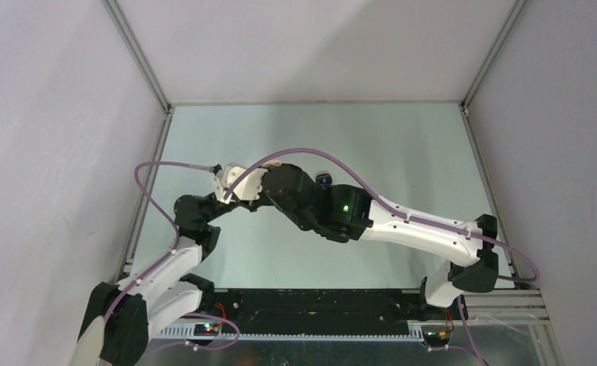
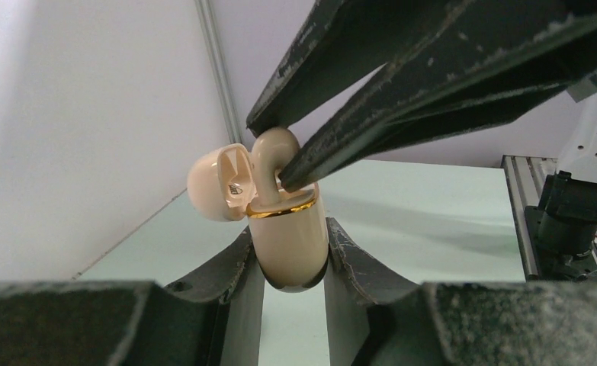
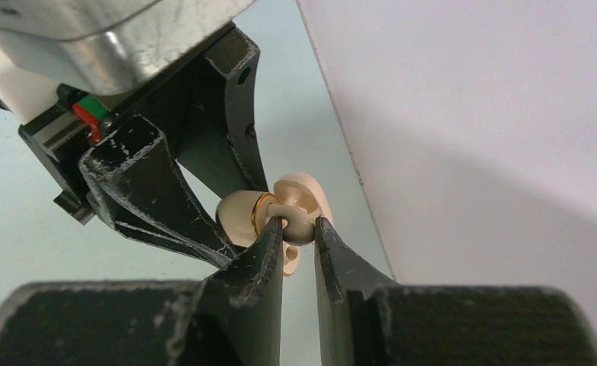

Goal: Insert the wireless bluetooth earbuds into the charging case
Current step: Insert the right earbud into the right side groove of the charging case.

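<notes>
One charging case [image 2: 287, 255], seemingly one earbud [image 2: 269, 152], one left gripper [image 2: 289, 232], one right gripper [image 3: 299, 227]

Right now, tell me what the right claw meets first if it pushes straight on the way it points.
Probably the open charging case, held by the left claw: the right claw pinches a cream earbud at its mouth.

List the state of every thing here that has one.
charging case, lid open, held at its base.
earbud, stem in the case, head above the rim.
left gripper, shut on the charging case.
right gripper, shut on the earbud.
</notes>
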`<state>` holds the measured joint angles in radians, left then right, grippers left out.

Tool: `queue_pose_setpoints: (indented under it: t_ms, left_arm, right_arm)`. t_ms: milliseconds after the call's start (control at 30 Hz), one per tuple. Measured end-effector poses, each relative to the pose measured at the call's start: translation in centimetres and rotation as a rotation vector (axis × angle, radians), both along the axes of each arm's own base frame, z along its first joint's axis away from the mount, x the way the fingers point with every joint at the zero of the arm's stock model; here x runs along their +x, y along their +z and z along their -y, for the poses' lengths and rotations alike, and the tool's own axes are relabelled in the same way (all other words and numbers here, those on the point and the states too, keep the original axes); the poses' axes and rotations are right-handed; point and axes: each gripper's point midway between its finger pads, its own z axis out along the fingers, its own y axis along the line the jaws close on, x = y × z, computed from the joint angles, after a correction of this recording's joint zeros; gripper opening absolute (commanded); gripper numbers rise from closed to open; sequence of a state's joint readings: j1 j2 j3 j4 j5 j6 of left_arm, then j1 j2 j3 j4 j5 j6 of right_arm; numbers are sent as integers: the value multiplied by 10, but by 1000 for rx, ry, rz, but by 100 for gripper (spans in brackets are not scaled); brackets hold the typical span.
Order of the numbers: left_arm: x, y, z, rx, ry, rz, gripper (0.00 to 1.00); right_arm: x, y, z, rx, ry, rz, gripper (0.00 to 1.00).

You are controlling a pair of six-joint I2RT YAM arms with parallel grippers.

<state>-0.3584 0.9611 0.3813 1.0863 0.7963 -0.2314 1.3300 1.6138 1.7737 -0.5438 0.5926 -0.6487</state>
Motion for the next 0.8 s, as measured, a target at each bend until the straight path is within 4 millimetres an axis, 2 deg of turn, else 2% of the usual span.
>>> queue_pose_setpoints:
  t_ms: [233,333,500,533,633,800]
  left_arm:
    - [1,-2,0,0,-2,-23,9]
    - [1,-3,-1,1,-1,-24,10]
    - [1,-2,0,1,-3,-22,10]
    - [0,-3,0,3,-6,-22,10]
    - [-1,-4,0,9,-15,-23,10]
    - [0,-2,-1,4,-5,-15,10]
  right_arm:
    - [1,-6,-2,-11,-8,26,2]
    - [1,-5,-2,-12,-7,27,15]
    - [-1,-5,-1,-13,0,24,31]
    - [-1,-5,-1,-13,3,22,39]
    - [-2,-2,0,-11,8,22,53]
    - [-8,3,1,0,41,-1,61]
